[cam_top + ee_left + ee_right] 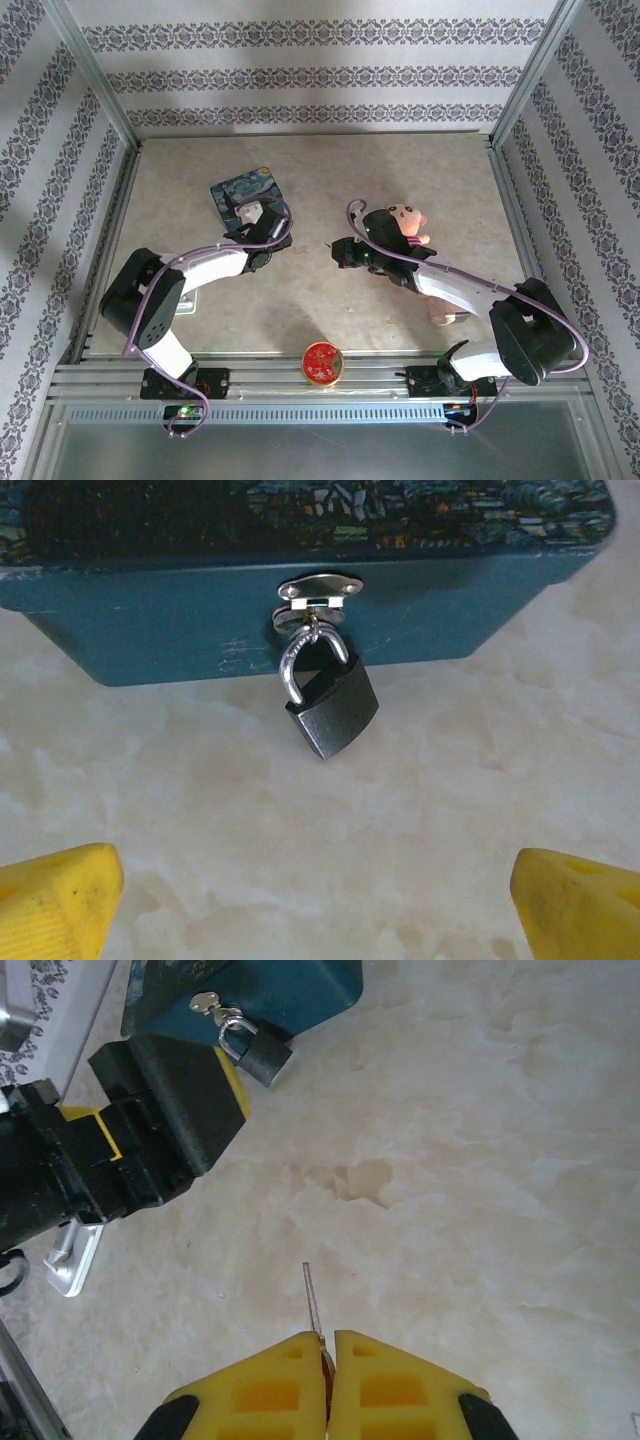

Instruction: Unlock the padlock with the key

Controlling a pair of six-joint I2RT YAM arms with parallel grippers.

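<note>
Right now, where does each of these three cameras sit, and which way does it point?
Top external: above and behind, looking down on the table; left arm and right arm show.
Left wrist: low over the table, facing the padlock on the blue tin; its spread fingers at the bottom corners.
Right wrist: looking down and forward; its fingers pinch the key.
Shared: both wrist views show the padlock.

The key has its head hidden between the right pincer pads, only the blade protruding.
</note>
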